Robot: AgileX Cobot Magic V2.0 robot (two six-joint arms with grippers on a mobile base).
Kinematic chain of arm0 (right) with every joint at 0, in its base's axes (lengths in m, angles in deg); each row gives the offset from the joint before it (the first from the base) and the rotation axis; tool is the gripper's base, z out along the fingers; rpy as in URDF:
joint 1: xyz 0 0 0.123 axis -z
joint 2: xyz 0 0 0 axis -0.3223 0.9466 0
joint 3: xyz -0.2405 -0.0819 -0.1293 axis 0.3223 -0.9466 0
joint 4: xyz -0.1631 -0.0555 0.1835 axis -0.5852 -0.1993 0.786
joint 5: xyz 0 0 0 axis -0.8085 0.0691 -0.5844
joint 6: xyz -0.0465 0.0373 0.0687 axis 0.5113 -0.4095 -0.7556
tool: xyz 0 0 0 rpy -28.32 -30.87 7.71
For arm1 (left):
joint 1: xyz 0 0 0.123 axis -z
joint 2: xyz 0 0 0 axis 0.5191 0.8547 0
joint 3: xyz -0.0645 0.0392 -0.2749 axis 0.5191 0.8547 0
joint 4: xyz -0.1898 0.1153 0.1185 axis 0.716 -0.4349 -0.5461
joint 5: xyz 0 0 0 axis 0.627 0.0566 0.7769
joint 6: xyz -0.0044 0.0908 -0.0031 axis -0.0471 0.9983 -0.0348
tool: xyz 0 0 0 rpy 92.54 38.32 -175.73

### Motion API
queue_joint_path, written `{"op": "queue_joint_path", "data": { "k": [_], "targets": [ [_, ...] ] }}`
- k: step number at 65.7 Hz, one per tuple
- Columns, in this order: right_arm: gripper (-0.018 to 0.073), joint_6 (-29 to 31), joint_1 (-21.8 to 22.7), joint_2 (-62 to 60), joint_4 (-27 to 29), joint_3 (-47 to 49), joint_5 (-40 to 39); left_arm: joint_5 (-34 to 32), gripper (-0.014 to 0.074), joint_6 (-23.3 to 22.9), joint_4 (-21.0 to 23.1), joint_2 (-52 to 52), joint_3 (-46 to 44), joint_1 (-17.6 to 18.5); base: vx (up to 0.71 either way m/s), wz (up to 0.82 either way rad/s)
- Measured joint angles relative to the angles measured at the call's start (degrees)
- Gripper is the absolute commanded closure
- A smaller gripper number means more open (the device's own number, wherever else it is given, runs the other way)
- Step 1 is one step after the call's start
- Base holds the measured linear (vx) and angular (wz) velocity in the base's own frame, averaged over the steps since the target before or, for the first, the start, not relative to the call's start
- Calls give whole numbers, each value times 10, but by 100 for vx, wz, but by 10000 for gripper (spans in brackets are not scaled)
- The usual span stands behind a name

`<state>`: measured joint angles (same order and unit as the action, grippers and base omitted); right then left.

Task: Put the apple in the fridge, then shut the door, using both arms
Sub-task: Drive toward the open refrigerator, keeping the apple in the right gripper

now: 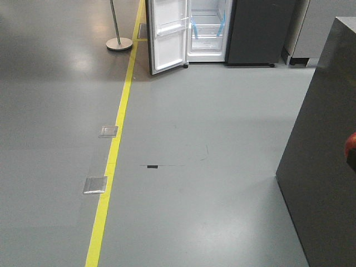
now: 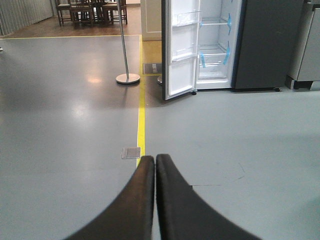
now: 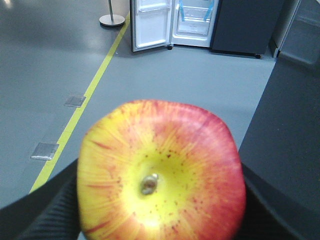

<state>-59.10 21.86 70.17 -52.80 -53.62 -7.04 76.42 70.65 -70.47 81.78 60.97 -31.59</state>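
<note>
My right gripper point(image 3: 160, 200) is shut on the apple point(image 3: 165, 170), red and yellow, which fills the lower right wrist view; a red sliver of the apple point(image 1: 350, 149) shows at the front view's right edge. My left gripper point(image 2: 155, 165) is shut and empty, held above the floor. The fridge point(image 1: 208, 30) stands far ahead with its white inside, clear shelves and blue tape in sight. Its door point(image 1: 167, 36) hangs open to the left. The fridge point(image 2: 215, 45) and door point(image 2: 180, 50) also show in the left wrist view, and the fridge point(image 3: 192, 20) in the right wrist view.
A yellow floor line point(image 1: 114, 150) runs toward the fridge, with two metal floor plates point(image 1: 95, 184) beside it. A post on a round base point(image 1: 119, 43) stands left of the door. A dark grey cabinet point(image 1: 322, 167) is close on my right. Chairs point(image 2: 92, 10) stand far back.
</note>
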Motion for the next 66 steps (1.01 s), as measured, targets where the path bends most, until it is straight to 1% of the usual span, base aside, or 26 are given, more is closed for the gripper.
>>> {"op": "queue_joint_path", "data": {
  "k": [40,66],
  "targets": [
    [372,0,0,0,0,0,0,0,602,0,0,0,0,0,10,6],
    [372,0,0,0,0,0,0,0,602,0,0,0,0,0,17,-2]
  ]
}}
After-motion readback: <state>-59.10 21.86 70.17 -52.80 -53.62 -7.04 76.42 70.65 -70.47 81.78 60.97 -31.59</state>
